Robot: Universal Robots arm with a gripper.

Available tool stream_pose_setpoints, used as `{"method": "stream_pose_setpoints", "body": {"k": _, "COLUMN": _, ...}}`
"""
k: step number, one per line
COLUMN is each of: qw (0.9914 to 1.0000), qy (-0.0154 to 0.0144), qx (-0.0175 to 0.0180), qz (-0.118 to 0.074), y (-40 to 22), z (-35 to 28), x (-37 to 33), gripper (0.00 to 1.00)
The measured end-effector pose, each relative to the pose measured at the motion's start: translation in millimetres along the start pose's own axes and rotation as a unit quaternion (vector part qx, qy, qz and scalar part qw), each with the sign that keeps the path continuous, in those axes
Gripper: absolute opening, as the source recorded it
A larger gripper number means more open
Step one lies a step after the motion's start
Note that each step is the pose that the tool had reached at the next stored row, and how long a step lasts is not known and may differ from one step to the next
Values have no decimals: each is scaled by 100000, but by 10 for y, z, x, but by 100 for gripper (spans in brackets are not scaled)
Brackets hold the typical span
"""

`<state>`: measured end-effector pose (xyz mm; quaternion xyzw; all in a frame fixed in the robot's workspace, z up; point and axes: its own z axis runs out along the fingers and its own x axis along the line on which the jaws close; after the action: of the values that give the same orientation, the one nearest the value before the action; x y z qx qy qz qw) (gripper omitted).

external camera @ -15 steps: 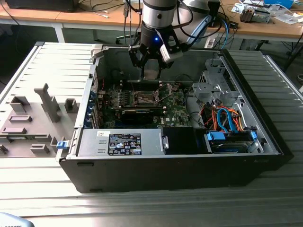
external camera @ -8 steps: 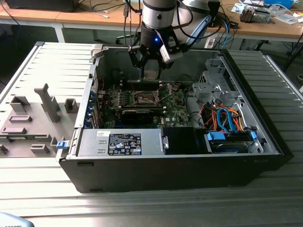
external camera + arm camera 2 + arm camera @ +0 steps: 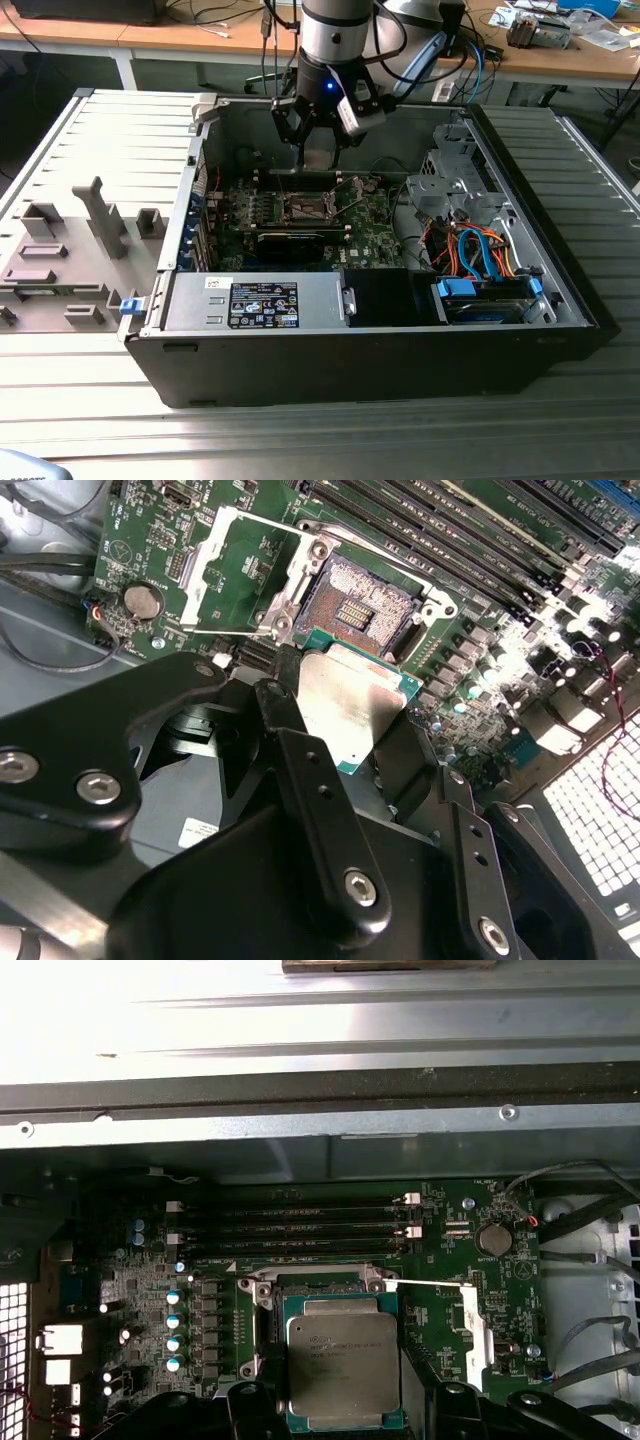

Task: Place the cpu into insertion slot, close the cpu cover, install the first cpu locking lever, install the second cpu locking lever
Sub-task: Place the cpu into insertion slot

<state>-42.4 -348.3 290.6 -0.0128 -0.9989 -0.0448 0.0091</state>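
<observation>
My gripper (image 3: 318, 148) hangs inside the open computer case, shut on the cpu (image 3: 350, 705), a flat square chip with a dull silver top. In both wrist views a black finger (image 3: 300, 770) sits on each side of the chip. The cpu (image 3: 343, 1360) is held above the motherboard, apart from it and partly over the insertion slot (image 3: 355, 605), whose dark centre lies bare. The cpu cover (image 3: 215, 540) stands swung open beside the slot. In the exterior view the slot (image 3: 303, 207) lies just in front of and below the gripper.
The case walls (image 3: 200, 190) surround the board. Memory slots (image 3: 290, 1222) run beside the socket. A long black card (image 3: 290, 243) and a labelled silver-grey box (image 3: 265, 303) lie nearer the front. Blue and orange cables (image 3: 480, 255) fill the exterior view's right. A grey fixture (image 3: 100, 215) stands outside.
</observation>
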Motion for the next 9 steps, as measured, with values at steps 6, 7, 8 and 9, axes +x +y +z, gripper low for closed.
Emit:
{"method": "stream_pose_setpoints", "body": {"k": 6, "qw": 100000, "qy": 1, "qx": 3, "qz": 2, "y": -3, "z": 27, "x": 0, "gripper": 55}}
{"method": "stream_pose_setpoints", "body": {"k": 7, "qw": 100000, "qy": 1, "qx": 2, "qz": -2, "y": -3, "z": 30, "x": -1, "gripper": 55}}
{"method": "stream_pose_setpoints", "body": {"k": 8, "qw": 100000, "qy": 0, "qx": 2, "qz": 0, "y": -3, "z": 35, "x": -1, "gripper": 55}}
{"method": "stream_pose_setpoints", "body": {"k": 9, "qw": 100000, "qy": -1, "qx": -5, "qz": 0, "y": -3, "z": 39, "x": -1, "gripper": 55}}
